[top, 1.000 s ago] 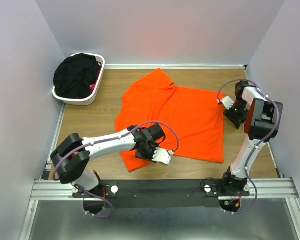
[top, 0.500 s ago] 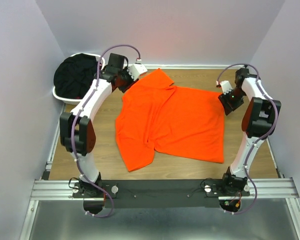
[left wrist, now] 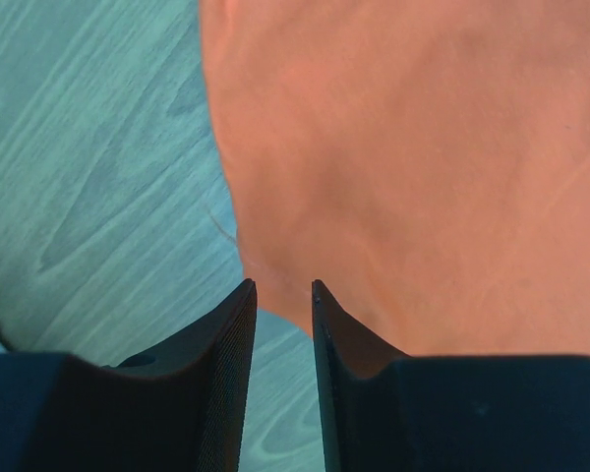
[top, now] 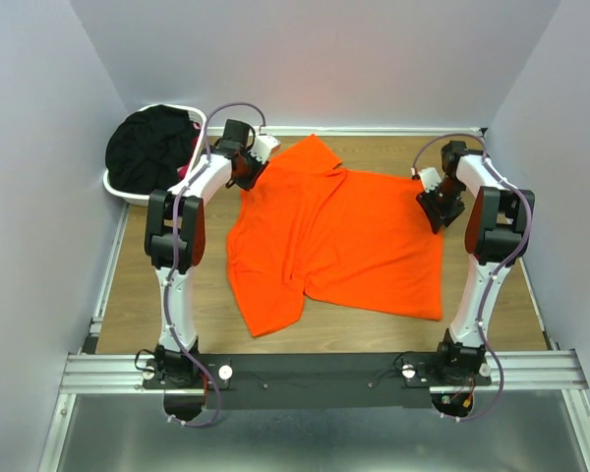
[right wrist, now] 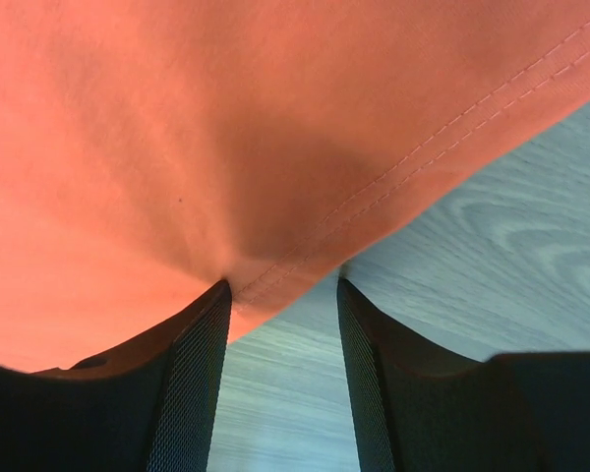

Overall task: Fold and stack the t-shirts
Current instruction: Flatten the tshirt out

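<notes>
Left claw (left wrist: 283, 285) hangs just right of the white basket (top: 138, 194) of black shirts (top: 147, 147), jaws a narrow slit apart, tips at the far left edge of the orange t-shirt (top: 344, 236), which lies spread on the wooden table (top: 167, 265). Right claw (right wrist: 280, 283), jaws wider, has its tips at the shirt's stitched right hem; neither clearly pinches cloth.

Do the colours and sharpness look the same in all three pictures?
Top view: sharp, evenly lit, table brown, with a reddish glow on the back wall above the shirt. Left wrist: table tinted blue-green, shirt soft and out of focus. Right wrist: same tint, hem stitching crisp, a dark shadow in the shirt's dip.
</notes>
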Tool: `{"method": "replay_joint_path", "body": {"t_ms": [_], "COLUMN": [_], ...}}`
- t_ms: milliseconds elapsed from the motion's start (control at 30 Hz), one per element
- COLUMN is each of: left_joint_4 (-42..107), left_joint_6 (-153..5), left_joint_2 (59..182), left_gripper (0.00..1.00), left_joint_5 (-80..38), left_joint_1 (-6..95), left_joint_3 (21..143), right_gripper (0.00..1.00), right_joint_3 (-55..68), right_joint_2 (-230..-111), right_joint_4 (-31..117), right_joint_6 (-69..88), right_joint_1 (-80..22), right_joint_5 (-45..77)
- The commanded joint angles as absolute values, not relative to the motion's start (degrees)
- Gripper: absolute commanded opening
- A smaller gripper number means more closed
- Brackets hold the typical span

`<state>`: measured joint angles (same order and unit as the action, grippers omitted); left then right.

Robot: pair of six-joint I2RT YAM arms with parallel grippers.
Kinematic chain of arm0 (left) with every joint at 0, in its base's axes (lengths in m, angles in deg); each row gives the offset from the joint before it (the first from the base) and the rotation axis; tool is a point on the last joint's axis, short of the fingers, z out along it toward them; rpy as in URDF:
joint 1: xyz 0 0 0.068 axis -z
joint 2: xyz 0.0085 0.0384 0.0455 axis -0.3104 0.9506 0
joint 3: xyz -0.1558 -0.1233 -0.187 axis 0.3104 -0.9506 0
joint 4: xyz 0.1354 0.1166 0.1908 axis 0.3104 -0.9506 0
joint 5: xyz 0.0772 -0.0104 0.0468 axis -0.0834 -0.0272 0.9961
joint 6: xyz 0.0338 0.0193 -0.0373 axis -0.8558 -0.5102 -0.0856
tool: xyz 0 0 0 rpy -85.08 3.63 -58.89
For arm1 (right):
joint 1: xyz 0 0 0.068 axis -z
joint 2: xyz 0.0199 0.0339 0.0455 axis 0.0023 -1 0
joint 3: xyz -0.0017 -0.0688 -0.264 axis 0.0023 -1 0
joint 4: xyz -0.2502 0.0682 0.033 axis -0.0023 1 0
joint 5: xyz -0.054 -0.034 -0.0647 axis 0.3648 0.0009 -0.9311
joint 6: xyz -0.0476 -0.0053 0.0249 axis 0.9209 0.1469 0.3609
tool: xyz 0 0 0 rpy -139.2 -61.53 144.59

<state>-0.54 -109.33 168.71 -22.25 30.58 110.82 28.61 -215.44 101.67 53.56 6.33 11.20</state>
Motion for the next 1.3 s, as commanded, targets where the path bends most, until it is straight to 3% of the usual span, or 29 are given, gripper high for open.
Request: {"method": "replay_joint_path", "body": {"t_ms": [0,567,1033,1267], "left_joint_4": [1.98,3.13,-0.74,-0.92], "left_joint_6": [-106.52,-107.84,-103.71,-101.34], "left_joint_2": [170.25,165.35,171.66,176.15], "left_gripper": [0.36,0.31,0.31,0.31], "left_joint_5": [-19.79,-13.72,-21.72,-21.37], "left_joint_1": [30.13,24.86,28.81,29.25], "left_joint_3": [109.72,95.65,117.26,117.72], "right_gripper": [0.55,0.55,0.55,0.55], "right_joint_3": [26.15,22.99,25.53,29.66], "right_joint_2": [-222.67,-219.33,-221.17,-224.69], "right_joint_4": [95.67,93.73,93.74,93.74], "right_joint_6": [53.44,57.05,56.43,55.82], "right_joint_1": [6.55,6.64,6.64,6.64], "right_joint_5": [6.31,2.17,1.65,0.68]}}
